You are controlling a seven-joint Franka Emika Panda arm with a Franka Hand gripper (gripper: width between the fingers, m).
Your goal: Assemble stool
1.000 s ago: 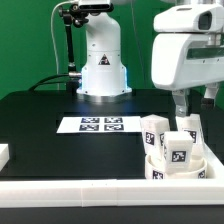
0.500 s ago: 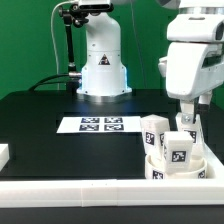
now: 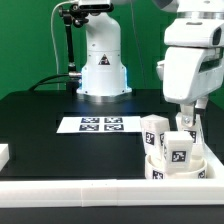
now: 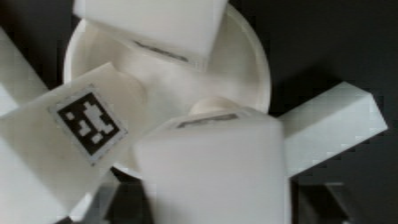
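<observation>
The stool's round white seat (image 3: 172, 167) lies at the front on the exterior view's right. Short white tagged legs (image 3: 153, 130) stand or lean on it, one at the front (image 3: 179, 151). My gripper (image 3: 188, 117) hangs just above the rear right leg (image 3: 192, 128). In the wrist view the seat (image 4: 160, 75) holds several legs. One tagged leg (image 4: 80, 118) leans beside the one (image 4: 210, 155) between my fingers. My gripper (image 4: 222, 203) is open, its fingers (image 4: 135, 195) on either side of that leg with a small gap.
The marker board (image 3: 100, 124) lies mid-table in front of the robot base (image 3: 102, 68). A long white border rail (image 3: 90, 190) runs along the front edge. A short white rail end (image 3: 3, 153) sits at the exterior view's left.
My hand has moved a little down over the seat. It has barely moved in the last half second. The legs and seat have stayed put.
</observation>
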